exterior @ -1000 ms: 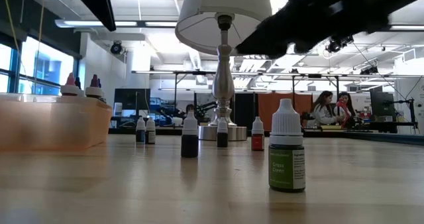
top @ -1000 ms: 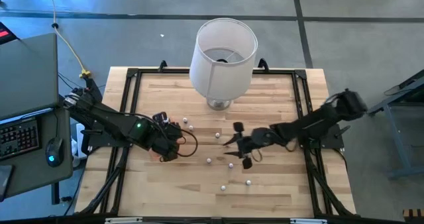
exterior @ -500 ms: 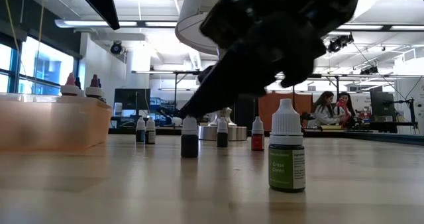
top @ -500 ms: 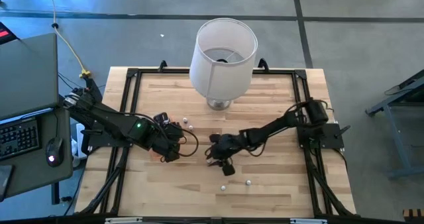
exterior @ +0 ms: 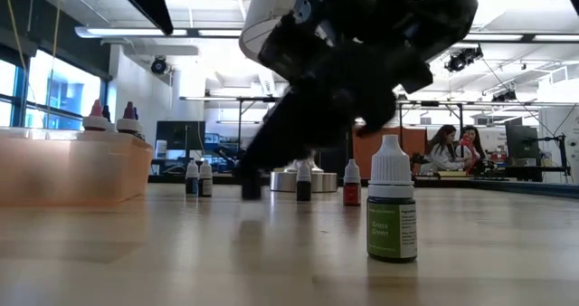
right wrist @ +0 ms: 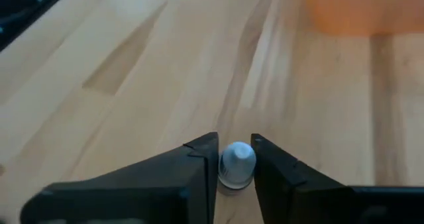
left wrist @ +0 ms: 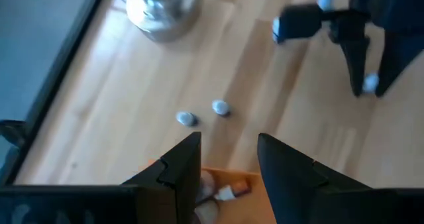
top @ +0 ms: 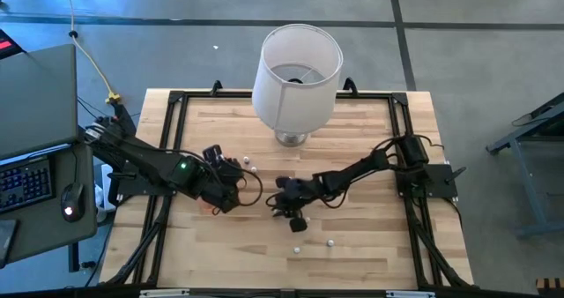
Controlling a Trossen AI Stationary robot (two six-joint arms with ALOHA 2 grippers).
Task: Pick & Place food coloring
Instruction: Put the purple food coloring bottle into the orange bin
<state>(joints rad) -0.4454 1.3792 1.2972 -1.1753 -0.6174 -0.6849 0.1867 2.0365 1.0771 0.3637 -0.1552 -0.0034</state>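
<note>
While your right gripper clamps the white-capped bottle | lift straight, avoid neighbours | carry to orange tray | left gripper parted above tray

One lampshade, one orange tray, two arms, at least seven bottles.

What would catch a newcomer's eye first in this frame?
The big white lampshade at the table's back edge. Then the right gripper at mid-table, fingers either side of a white-capped bottle. The left gripper hangs open over the orange tray on the table's left side.
</note>
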